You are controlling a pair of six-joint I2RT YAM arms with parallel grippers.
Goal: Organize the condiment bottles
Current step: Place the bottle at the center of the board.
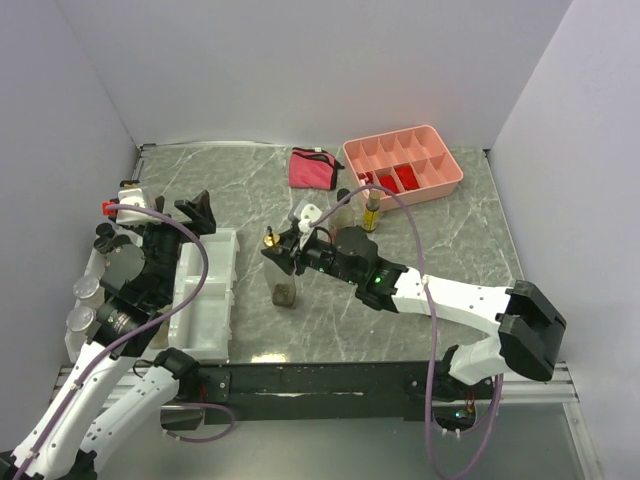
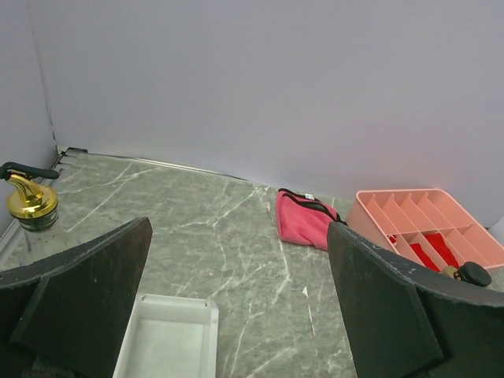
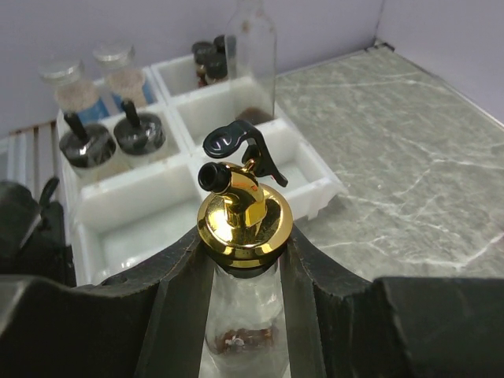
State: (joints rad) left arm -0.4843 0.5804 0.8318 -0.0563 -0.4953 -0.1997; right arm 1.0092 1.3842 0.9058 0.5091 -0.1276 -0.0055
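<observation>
My right gripper (image 3: 244, 250) is shut on the neck of a clear glass bottle with a gold pour top (image 3: 240, 209), held upright above the table beside the white organizer (image 3: 315, 185); in the top view this bottle (image 1: 270, 240) sits at my right gripper (image 1: 284, 247). Several jars stand in the organizer's far cells: black-topped ones (image 3: 87, 147), silver-lidded ones (image 3: 60, 72), small black-lidded ones (image 3: 209, 55) and a tall clear bottle (image 3: 252, 55). My left gripper (image 1: 170, 225) hangs open over the organizer (image 1: 205, 290), nothing between its fingers (image 2: 394, 307). Another gold-topped bottle (image 2: 31, 203) stands at its left.
Something dark lies in the bottom of the held bottle. A yellow bottle (image 1: 372, 212) stands near the pink compartment tray (image 1: 440, 185). A pink zip pouch (image 1: 312, 167) lies at the back. Walls close in on three sides.
</observation>
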